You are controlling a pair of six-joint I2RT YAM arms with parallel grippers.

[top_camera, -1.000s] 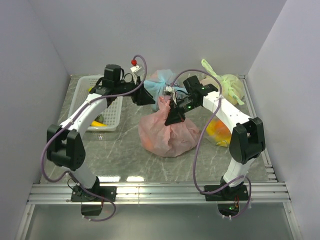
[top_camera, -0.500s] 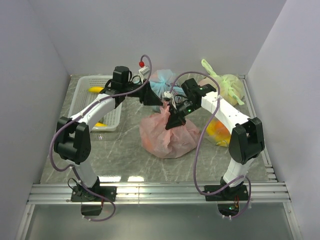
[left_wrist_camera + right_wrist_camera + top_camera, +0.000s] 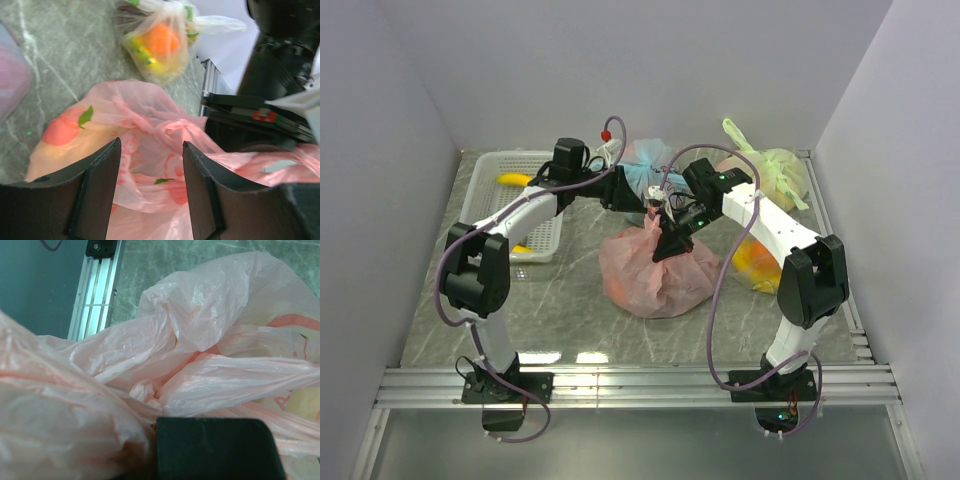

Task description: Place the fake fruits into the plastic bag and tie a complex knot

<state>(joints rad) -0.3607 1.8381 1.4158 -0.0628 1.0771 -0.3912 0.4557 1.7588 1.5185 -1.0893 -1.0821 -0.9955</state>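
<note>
One pink plastic bag (image 3: 655, 272) sits mid-surface (image 3: 560, 300). Body bulges wide, gathered neck points up and toward the back, long axis near upright. Right gripper (image 3: 667, 232) jaws fully closed, pinching pink film at the neck. Left gripper (image 3: 151, 150) jaws half apart, straddling the crumpled pink top, no clear grip. Fake fruits (image 3: 61, 132) show through the film. Behind: one blue bag (image 3: 642, 168), one pale green bag (image 3: 782, 170). One white basket (image 3: 485, 195) at left, two yellow fruits (image 3: 513, 180) inside.
</note>
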